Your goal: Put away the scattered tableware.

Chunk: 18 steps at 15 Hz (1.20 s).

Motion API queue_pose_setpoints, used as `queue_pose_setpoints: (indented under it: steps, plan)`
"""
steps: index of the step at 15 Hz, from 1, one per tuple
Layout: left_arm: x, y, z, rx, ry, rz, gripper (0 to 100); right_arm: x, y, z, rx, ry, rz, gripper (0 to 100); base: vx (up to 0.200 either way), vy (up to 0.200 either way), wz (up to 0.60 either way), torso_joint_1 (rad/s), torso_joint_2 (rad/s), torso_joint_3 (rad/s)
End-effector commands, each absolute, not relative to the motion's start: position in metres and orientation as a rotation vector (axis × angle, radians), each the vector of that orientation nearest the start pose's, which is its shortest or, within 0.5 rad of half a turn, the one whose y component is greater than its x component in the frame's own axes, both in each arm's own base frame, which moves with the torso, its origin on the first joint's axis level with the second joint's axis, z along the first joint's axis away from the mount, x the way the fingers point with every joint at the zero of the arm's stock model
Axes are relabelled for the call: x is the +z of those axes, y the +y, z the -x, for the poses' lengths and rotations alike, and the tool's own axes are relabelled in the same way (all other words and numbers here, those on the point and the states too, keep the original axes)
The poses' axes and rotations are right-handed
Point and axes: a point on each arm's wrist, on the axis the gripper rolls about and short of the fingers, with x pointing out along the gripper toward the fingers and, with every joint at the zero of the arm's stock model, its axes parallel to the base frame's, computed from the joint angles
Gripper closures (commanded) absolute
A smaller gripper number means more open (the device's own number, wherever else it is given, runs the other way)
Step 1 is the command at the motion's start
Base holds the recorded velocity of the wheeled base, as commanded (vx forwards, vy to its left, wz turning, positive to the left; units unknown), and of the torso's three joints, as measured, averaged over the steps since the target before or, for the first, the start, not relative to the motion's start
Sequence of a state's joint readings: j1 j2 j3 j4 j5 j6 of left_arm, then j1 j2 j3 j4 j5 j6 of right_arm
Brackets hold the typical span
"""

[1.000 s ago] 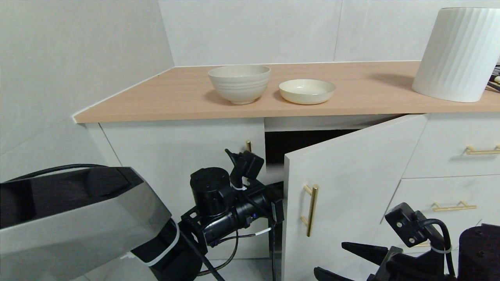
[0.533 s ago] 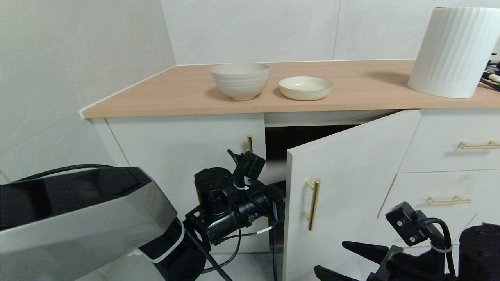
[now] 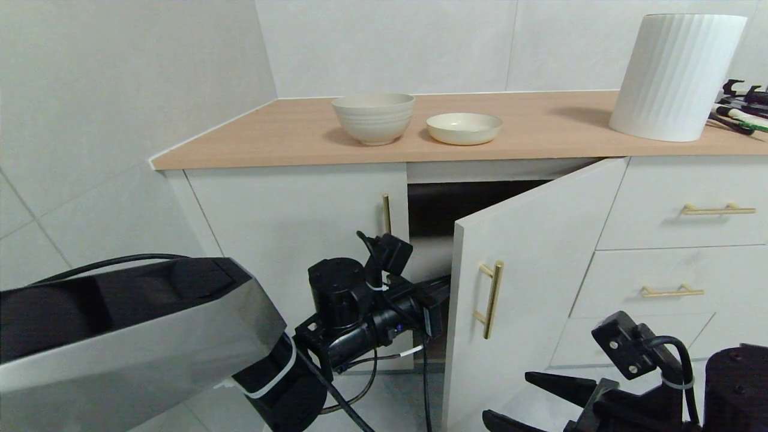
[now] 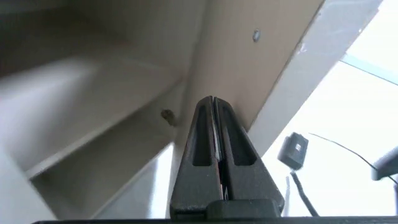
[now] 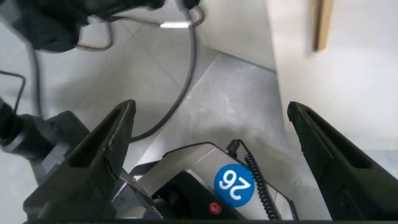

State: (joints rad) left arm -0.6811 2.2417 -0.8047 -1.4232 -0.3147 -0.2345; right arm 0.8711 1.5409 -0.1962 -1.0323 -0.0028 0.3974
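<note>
Your left arm (image 3: 354, 324) reaches from the lower left of the frame toward the centre, its left gripper (image 4: 213, 118) pressed tight with both fingers flat together, while your right gripper (image 3: 505, 395) sits at the lower right edge, fingers (image 5: 106, 149) spread wide apart.

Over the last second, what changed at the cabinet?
The cabinet door swung a bit wider, with the left gripper, fingers shut, behind its free edge. The head view also shifted, so the camera moved. The bowl and plate stayed on the countertop; the right gripper stayed open and low. Nothing grasped or released.
</note>
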Motion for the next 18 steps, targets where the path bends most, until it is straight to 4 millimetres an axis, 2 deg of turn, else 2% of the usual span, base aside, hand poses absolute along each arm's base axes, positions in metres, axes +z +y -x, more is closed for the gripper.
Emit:
queue_pose_setpoints:
  steps: [1,4,8,13,16,18]
  plan:
    - [0.067,-0.252,-0.298,-0.993,0.135,0.212,100,0.115,0.154,-0.13,0.787,0.459,-0.232,0,0.0,0.0,0.0,0.0,0.0,0.0]
    - [0.066,-0.258,-0.303,-0.994,0.138,0.211,100,0.114,0.154,-0.13,0.787,0.46,-0.231,0,-0.2,0.0,0.0,0.006,0.0,0.001]
    - [0.069,-0.261,-0.308,-0.992,0.122,0.214,100,0.114,0.155,-0.13,0.786,0.462,-0.231,0,0.0,0.0,0.0,0.0,0.0,0.0]
    - [0.062,-0.267,-0.31,-0.994,0.128,0.209,100,0.115,0.155,-0.13,0.791,0.457,-0.234,0,0.0,0.0,0.0,0.0,0.0,0.0]
    - [0.072,-0.3,-0.283,-1.099,0.105,0.207,100,0.119,0.157,-0.121,0.837,0.44,-0.239,0,0.0,0.0,0.0,0.0,0.0,0.0]
    - [0.076,-0.332,-0.244,-1.215,0.14,0.194,100,0.122,0.152,-0.101,0.965,0.447,-0.237,0,0.0,0.0,0.0,0.0,0.0,0.0]
